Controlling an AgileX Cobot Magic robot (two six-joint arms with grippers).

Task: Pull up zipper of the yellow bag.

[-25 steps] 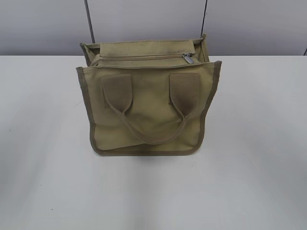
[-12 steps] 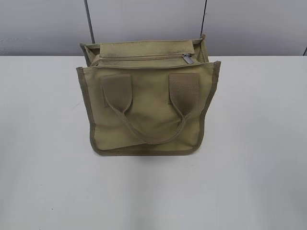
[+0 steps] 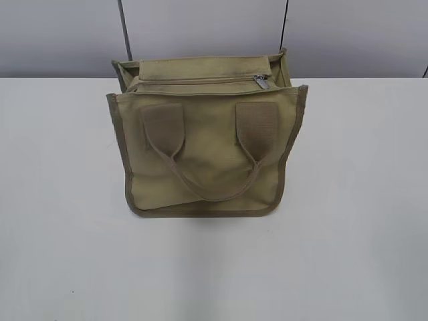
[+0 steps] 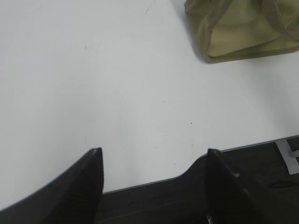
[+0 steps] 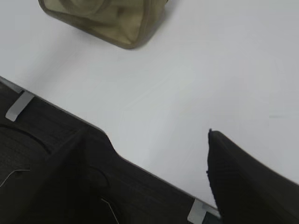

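The yellow bag (image 3: 204, 144) stands upright in the middle of the white table (image 3: 67, 254), its two webbing handles hanging down its front. The zipper (image 3: 200, 81) runs across its top, with the silver pull tab (image 3: 261, 81) at the right end. Neither gripper shows in the exterior view. In the left wrist view my left gripper (image 4: 154, 156) is open and empty over the table's front edge, with a bottom corner of the bag (image 4: 238, 37) far off at the top right. In the right wrist view my right gripper (image 5: 147, 140) is open and empty, with a bag corner (image 5: 112, 23) at the top left.
A grey panelled wall (image 3: 214, 27) stands behind the table. The table's front edge (image 4: 140, 186) and the dark floor below it show in both wrist views, with metal table brackets (image 5: 18, 105) under the edge.
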